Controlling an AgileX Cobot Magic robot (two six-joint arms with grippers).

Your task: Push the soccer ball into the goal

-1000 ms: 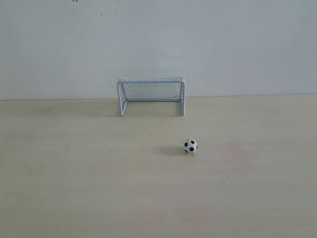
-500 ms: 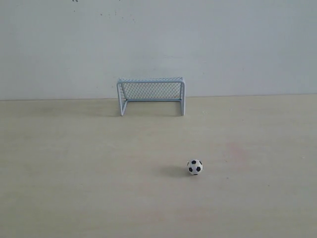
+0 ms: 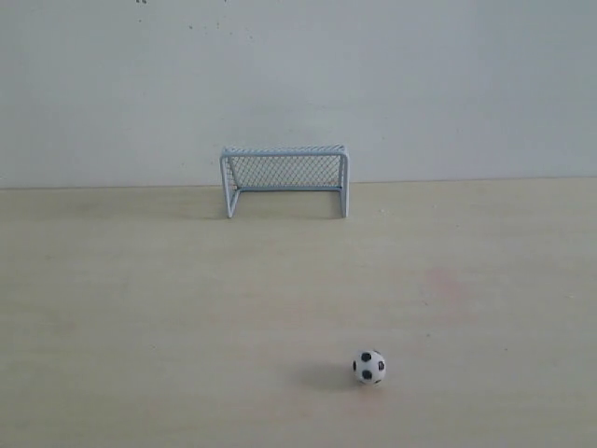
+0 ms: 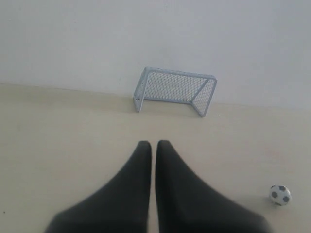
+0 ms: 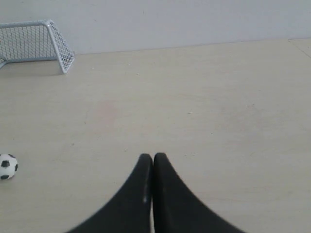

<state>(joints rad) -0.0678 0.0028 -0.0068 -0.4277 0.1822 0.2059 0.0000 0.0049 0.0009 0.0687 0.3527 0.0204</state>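
Soccer ball [image 3: 369, 367] rolls on the near part of the pale table [image 3: 140, 308], a little right of the centre line in the exterior view and well apart from everything else. Neither arm shows in that view, so both are judged to hang nearer than the ball.

The left jaws are closed, with only a thin slit between the two black fingers [image 4: 141, 165], and they grip nothing. From them the ball lies off to the right, about level with the tips or slightly nearer. The right jaws are pressed together with no visible gap and are likewise empty. From them the ball lies off to the left, again about level with the tips. So the ball is rolling nearer between the two arms and touches neither.

Which arm is closer is hard to settle, as the ball looks about the same size in both wrist views. Because it lies right of centre, the right arm seems marginally better placed.

Farther off, the goal [image 3: 284, 180] stands at the far edge of the table, against the wall [image 3: 448, 84]. Its long axis runs left to right and its open mouth faces near. It lies far from the ball and somewhat to its left, so the push must run away from the arms and angle slightly left. I judge that contact on the ball's near-right side suits that line.
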